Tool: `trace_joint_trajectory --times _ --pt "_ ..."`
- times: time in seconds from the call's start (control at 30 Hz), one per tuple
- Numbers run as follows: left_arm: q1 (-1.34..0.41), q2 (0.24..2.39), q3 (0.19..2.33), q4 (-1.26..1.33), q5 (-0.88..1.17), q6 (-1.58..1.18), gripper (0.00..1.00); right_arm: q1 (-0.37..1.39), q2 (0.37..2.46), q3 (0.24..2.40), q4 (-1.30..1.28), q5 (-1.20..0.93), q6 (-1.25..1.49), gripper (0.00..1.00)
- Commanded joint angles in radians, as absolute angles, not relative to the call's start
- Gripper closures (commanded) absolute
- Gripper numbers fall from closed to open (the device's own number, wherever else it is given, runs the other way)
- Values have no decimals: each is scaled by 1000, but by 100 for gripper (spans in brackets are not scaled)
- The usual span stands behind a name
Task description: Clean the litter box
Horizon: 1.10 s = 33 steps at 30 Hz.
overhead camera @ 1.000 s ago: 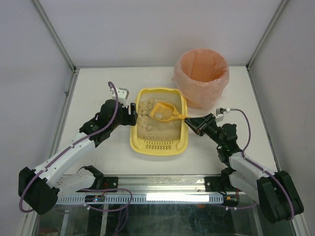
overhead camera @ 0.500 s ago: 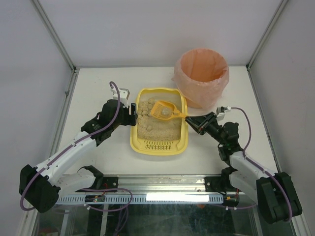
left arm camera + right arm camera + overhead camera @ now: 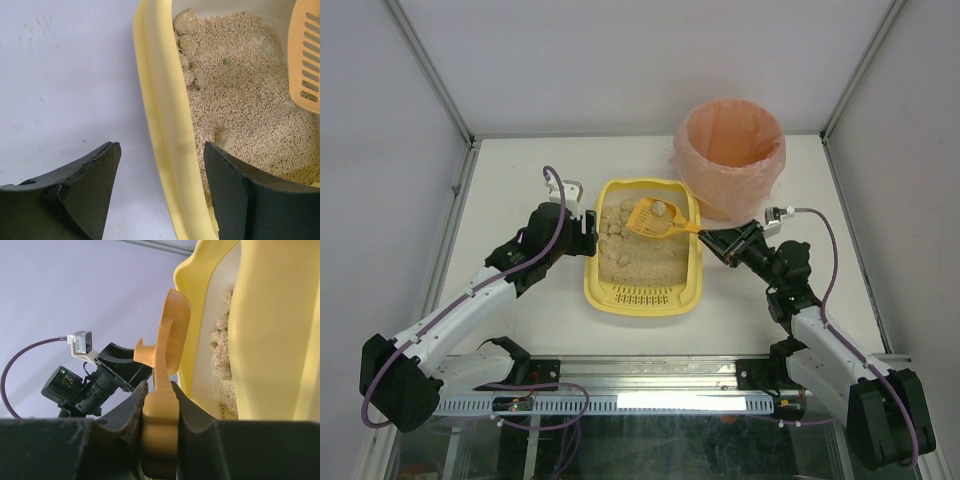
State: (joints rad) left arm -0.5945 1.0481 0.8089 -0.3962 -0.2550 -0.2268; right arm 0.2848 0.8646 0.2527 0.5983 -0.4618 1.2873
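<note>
The pale-yellow litter box [image 3: 591, 285] lies mid-table with beige litter and several clumps [image 3: 611, 224] along its left side. My right gripper [image 3: 705, 238] is shut on the handle of the orange slotted scoop [image 3: 653, 217], which is held above the far end of the box with a grey clump [image 3: 660, 209] in it. In the right wrist view the gripper [image 3: 159, 390] clamps the scoop handle [image 3: 160, 415]. My left gripper [image 3: 588, 232] is open, straddling the box's left rim [image 3: 160, 110]. One of its fingers [image 3: 95, 170] is outside the box and the other is over the litter.
A round bin lined with a pink-orange bag [image 3: 730, 150] stands at the back right, just beyond the box's far right corner. The slotted grate [image 3: 642, 296] is at the box's near end. Frame posts stand at the table's back corners.
My right gripper has lifted the scoop out of the litter and carried it towards the far end of the box, with a clump in it. The left arm has barely moved.
</note>
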Motion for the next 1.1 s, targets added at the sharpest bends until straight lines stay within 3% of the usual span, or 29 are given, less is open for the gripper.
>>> trace_joint_trajectory --times 0.0,0.23,0.47,0.87,1.07 --pt "-593 1056 850 -376 -269 -217 30 280 822 330 568 -466 1213 100" --pt "-592 1067 850 -378 -281 -207 31 279 816 482 479 -439 1212 100" --pt "-592 1067 851 -382 -293 -203 31 248 831 722 261 -269 1090 100" --pt "-593 1063 852 -388 -299 -190 32 209 882 1022 -10 68 581 100" --pt "-593 1054 851 -388 -302 -188 32 209 964 1111 -56 119 288 100"
